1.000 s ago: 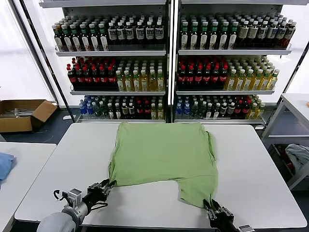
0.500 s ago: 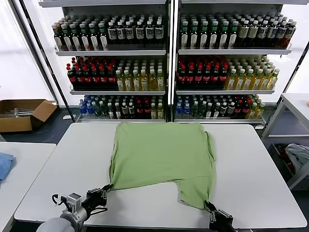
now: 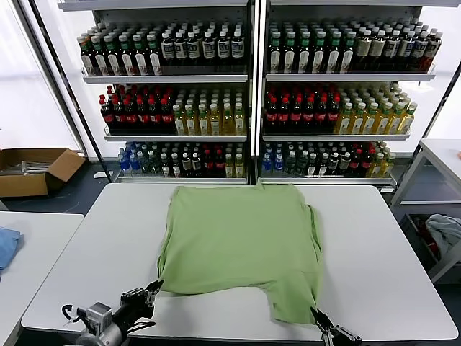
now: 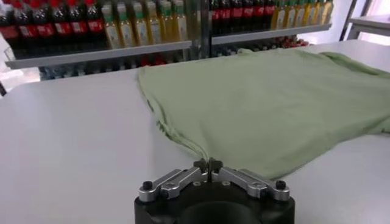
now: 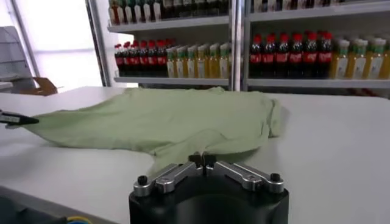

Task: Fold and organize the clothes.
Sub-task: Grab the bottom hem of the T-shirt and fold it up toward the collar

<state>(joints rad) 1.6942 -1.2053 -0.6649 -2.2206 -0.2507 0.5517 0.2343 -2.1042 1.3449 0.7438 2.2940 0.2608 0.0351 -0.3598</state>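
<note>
Head view: 1 light green shirt [image 3: 241, 245], plain side up, spread flat mid white tabletop [image 3: 382, 245], far hem near the far edge, near edge uneven w/ one flap reaching toward the near-right edge. Left pincer [image 3: 155, 287] at near-left corner of the shirt, tips pressed together on the cloth corner. Right pincer [image 3: 318, 318] at near-right flap, low in view, tips pinched together at the flap's edge. Behind tabletop: shelving [image 3: 252, 79] stocked w/ rows of bottles, 3 tiers. Cardboard box [image 3: 32, 169] on the floor, far left. 2nd table at left carrying a blue cloth [image 3: 6, 245]. Left wrist view: left pincer [image 4: 208, 165] closed on a thin pulled-out corner of the shirt [image 4: 274, 103]; rest of the garment lies flat on the tabletop [image 4: 73, 140] beyond. Right wrist view: right pincer [image 5: 202, 159] closed on the shirt [image 5: 164, 122] edge just at the tips; cloth lies on the tabletop [image 5: 329, 140]; other arm's pincer tip [image 5: 15, 119] at the shirt's opposite corner.
</note>
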